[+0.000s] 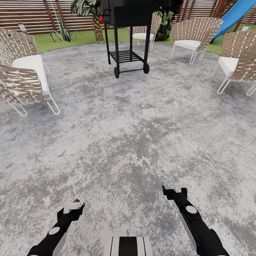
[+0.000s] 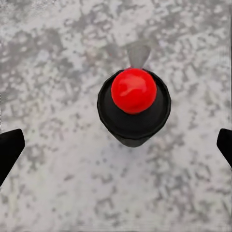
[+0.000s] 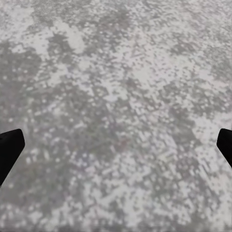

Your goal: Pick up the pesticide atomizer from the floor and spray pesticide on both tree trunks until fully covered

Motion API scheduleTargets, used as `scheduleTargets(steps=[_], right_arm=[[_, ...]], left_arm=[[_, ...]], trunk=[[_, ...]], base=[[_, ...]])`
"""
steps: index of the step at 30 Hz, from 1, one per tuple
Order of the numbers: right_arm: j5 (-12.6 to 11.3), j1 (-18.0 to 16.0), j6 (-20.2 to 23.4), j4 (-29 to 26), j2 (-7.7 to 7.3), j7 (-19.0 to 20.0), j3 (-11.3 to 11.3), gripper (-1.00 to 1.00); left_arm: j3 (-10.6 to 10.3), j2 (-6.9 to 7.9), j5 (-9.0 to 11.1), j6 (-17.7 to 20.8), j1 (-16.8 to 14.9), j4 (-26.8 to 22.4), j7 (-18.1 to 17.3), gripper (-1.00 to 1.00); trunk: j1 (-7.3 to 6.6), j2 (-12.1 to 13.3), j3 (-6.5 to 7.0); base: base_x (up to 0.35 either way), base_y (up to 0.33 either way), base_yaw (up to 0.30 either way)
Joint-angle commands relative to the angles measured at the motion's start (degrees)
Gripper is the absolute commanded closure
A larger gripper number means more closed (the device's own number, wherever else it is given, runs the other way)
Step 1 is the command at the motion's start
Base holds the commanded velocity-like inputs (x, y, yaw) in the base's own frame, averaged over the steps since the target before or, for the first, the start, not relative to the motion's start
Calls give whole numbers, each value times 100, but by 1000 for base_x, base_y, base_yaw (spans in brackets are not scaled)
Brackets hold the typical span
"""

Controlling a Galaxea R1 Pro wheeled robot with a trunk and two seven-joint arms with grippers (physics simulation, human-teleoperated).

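Note:
The pesticide atomizer is a small black bottle with a round red top. In the left wrist view it stands on grey paving between the two dark finger ends at the frame's sides. In the head view its red top peeks out between the white tips of my left gripper, which is open above it low at the near left. My right gripper is open at the near right and holds nothing, with bare paving under it. A palm tree is in view beyond the grill.
I stand on mottled grey stone paving. A black wheeled grill stands ahead. Woven chairs ring the paving at left, back and right. Grass, a scaly palm, a blue slide and the slat fence lie beyond.

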Motion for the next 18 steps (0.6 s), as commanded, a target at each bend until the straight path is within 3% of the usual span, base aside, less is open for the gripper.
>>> scheduleTargets(steps=[1, 8, 18], right_arm=[[49, 0, 36, -10, -1, 2, 0, -100], [49, -2, 36, -10, -1, -8, 2, -100], [49, -2, 36, -8, -1, -4, 3, -100]], left_arm=[[13, -2, -7, -129, -2, 7, -2, -100], [13, -2, -23, -389, -1, 11, -2, -100], [8, -8, -16, -407, -1, 11, -2, -100]], trunk=[[-1, -1, -8], [-1, -1, -14], [20, -12, -192]], base=[[0, 0, 0], [0, 0, 0], [0, 0, 0]])
